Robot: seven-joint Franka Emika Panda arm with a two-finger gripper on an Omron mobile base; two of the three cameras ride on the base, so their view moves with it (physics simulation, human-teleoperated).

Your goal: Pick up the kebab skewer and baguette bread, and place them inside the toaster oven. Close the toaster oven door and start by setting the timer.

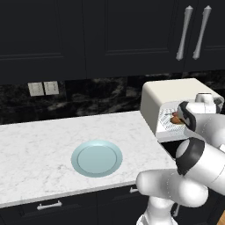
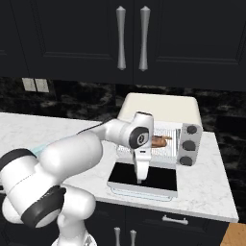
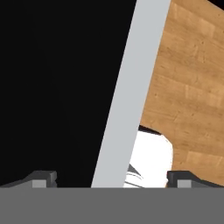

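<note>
at the bottom of the hand view our two-finger gripper (image 3: 112, 178) has its dark tips spread wide apart, with nothing between them but the pale front edge (image 3: 127, 96) of the dark glass toaster oven door (image 3: 57, 87), which crosses the frame centre; wood floor fills the right. in the right base view, lower centre, that door lies folded flat and open. we judge the loading done and the door-closing step in hand: next we must get under or behind that edge and swing the door up. further back, the cream-white boxy toaster oven (image 2: 161, 108) holds a reddish-brown piece, seemingly the golden-brown baguette bread (image 2: 160, 141), on its wire rack; we cannot pick out the kebab skewer.
</note>
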